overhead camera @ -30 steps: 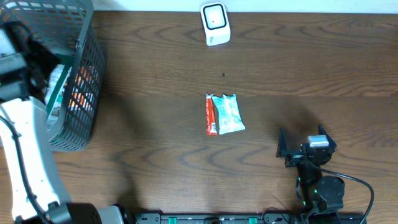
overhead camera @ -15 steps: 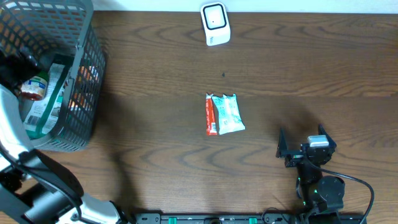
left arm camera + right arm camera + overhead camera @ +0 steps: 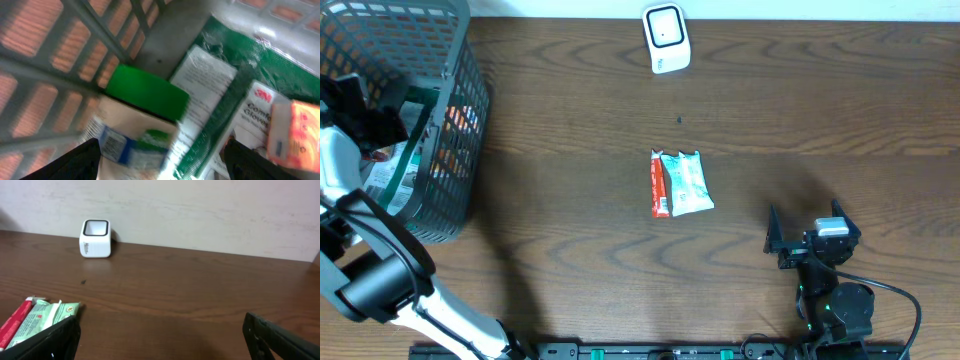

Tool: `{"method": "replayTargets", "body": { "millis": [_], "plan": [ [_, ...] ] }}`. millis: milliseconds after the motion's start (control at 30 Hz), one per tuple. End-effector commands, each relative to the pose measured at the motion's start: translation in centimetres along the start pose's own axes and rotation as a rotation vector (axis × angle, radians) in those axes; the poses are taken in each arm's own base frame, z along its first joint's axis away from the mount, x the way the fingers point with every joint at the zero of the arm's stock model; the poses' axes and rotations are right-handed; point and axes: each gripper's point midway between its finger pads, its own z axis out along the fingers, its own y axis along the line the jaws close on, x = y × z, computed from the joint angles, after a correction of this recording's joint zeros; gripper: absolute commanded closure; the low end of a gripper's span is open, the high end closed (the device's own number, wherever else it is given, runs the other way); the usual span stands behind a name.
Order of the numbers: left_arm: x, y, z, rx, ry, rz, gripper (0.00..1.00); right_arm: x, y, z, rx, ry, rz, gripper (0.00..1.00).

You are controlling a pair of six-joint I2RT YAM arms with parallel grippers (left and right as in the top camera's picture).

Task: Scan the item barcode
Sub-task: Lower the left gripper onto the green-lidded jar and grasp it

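Scanner point(image 3: 666, 38): small white box with a dark window. It stands at the far edge of the table point(image 3: 570, 250), well apart from both arms.
Packets: a red packet point(image 3: 659, 185) and a pale green packet point(image 3: 687, 183) lie flat at the middle of the table. They are side by side and touch along their long edges, with the red one on the left in the overhead view.
Basket point(image 3: 450, 190): grey wire basket at the far left of the table, with several goods inside.
Left gripper point(image 3: 162, 160): it is down inside the basket and points at the goods. Its fingers point(image 3: 75, 162) stand wide apart at the two lower corners of the wrist view. As far as this blurred picture shows, nothing is clamped between them.
Goods under the left gripper:
- Green jar lid: close to the basket wall.
- Jar with a white and blue label point(image 3: 125, 145): just below its lid, between the two fingers. I cannot tell whether it is touched.
- Green glove bag point(image 3: 285, 70): to the right, with white labels.
- Orange pack point(image 3: 297, 132): at the right edge.
Barcode: too blurred or too small to make out on any item.
Right gripper point(image 3: 805, 228): it sits low near the front right of the table and faces the scanner. The jaws are fully spread and hold nothing. In its wrist view the two packets lie just ahead of the left finger.
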Motion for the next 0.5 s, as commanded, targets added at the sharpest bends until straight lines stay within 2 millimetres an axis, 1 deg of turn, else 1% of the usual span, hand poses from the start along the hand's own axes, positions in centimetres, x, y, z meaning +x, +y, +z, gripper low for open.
{"method": "replayTargets", "body": {
  "millis": [0, 67, 200, 300, 467],
  "plan": [
    [0.75, 0.38, 1.6, -0.007, 0.033, 0.022, 0.2, 0.04, 0.0, -0.02, 0.002, 0.0, -0.002, 0.01],
    [0.86, 0.49, 2.02, -0.01, 0.034, 0.022, 0.2, 0.04, 0.0, -0.02, 0.002, 0.0, -0.002, 0.01],
    [0.85, 0.52, 2.22, -0.01, 0.032, 0.022, 0.21, 0.04, 0.0, -0.02, 0.002, 0.0, -0.002, 0.01],
    [1.32, 0.42, 2.36, -0.007, 0.045, 0.017, 0.27, 0.04, 0.01, -0.02, 0.002, 0.0, -0.002, 0.01],
    [1.71, 0.26, 2.4, -0.003, 0.059, -0.02, 0.32, 0.04, 0.0, -0.02, 0.002, 0.0, -0.002, 0.01]
  ]
}}
